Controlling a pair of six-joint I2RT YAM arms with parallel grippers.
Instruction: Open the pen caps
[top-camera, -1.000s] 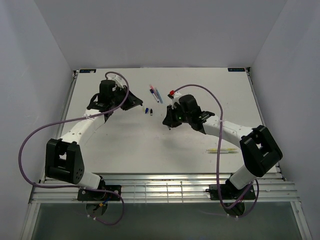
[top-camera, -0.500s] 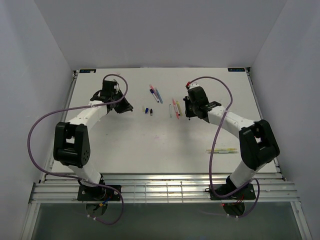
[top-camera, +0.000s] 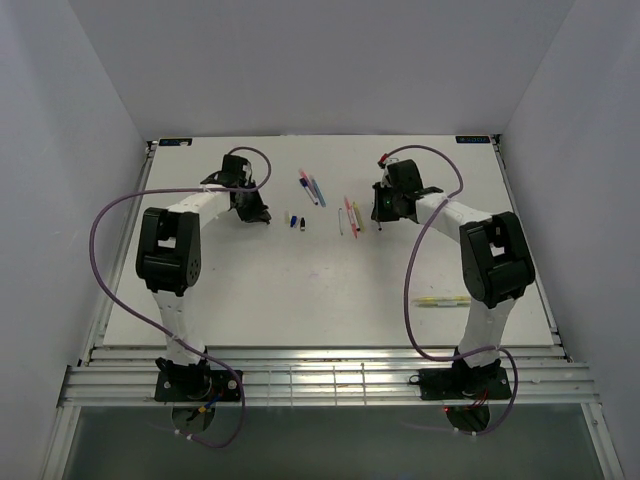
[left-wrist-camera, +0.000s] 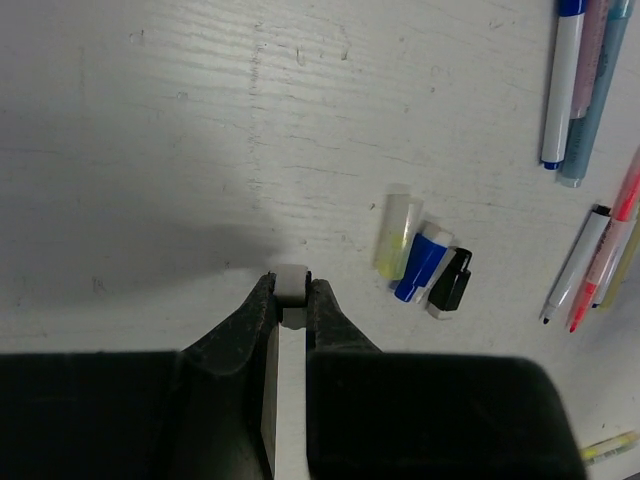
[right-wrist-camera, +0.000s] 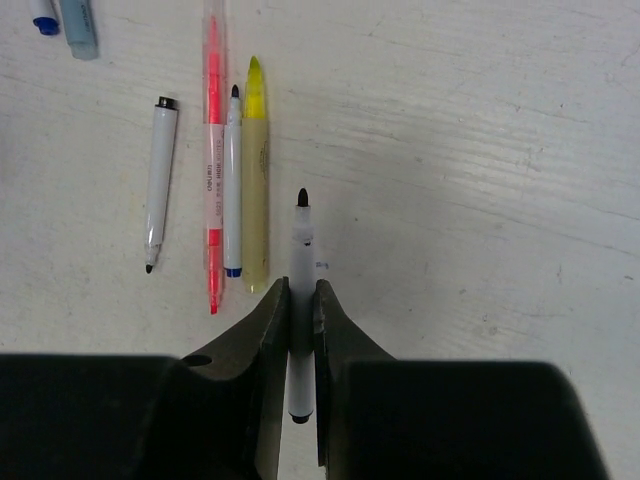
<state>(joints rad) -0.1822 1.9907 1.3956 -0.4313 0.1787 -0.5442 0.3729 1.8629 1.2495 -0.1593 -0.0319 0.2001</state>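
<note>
Left gripper (left-wrist-camera: 291, 298): pinching small white plastic cap (left-wrist-camera: 291, 280); loose yellow, blue and black caps (left-wrist-camera: 421, 263) lie just to its right
Right gripper (right-wrist-camera: 300, 292): pinching white black-tipped pen (right-wrist-camera: 302, 240); long axis straight outward

- Yellow cap (left-wrist-camera: 395, 232), blue cap (left-wrist-camera: 422, 262) and black cap (left-wrist-camera: 451, 280) lie side by side, mid-table.
- Four uncapped pens (right-wrist-camera: 232, 180) lie parallel, right of them.

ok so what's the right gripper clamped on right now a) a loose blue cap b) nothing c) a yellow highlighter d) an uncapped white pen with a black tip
d: in the right wrist view the right gripper is shut on the white pen, its black tip bare; the yellow highlighter lies loose beside it.
</note>
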